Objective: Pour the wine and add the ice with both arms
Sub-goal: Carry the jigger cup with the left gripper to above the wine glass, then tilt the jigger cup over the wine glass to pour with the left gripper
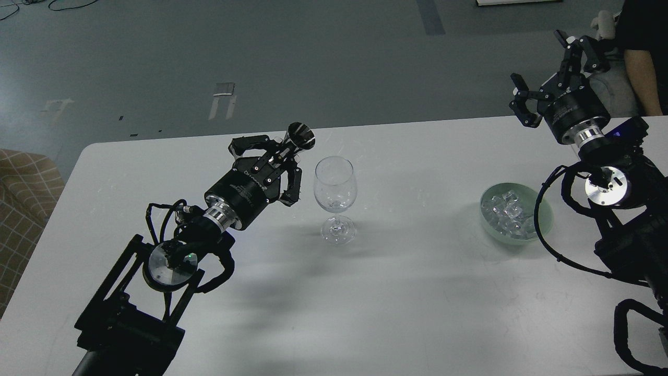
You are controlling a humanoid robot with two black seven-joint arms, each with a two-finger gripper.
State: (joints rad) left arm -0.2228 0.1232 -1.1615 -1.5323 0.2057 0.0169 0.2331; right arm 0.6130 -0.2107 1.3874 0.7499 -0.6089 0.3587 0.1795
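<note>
A clear stemmed wine glass [335, 193] stands upright near the middle of the white table [396, 292]. My left gripper [282, 156] is shut on a small shiny metal cup [300, 137], held tilted just left of the glass rim and above the table. The ice [505, 211] is a heap of small clear cubes in a pale green bowl [543, 219] at the right. My right gripper [545, 68] is open and empty, raised above the table's far right edge, behind the bowl.
A person's arm [644, 68] and dark clothing show at the top right, close behind my right gripper. A tan checked seat [21, 193] stands off the table's left edge. Black cables loop around both wrists.
</note>
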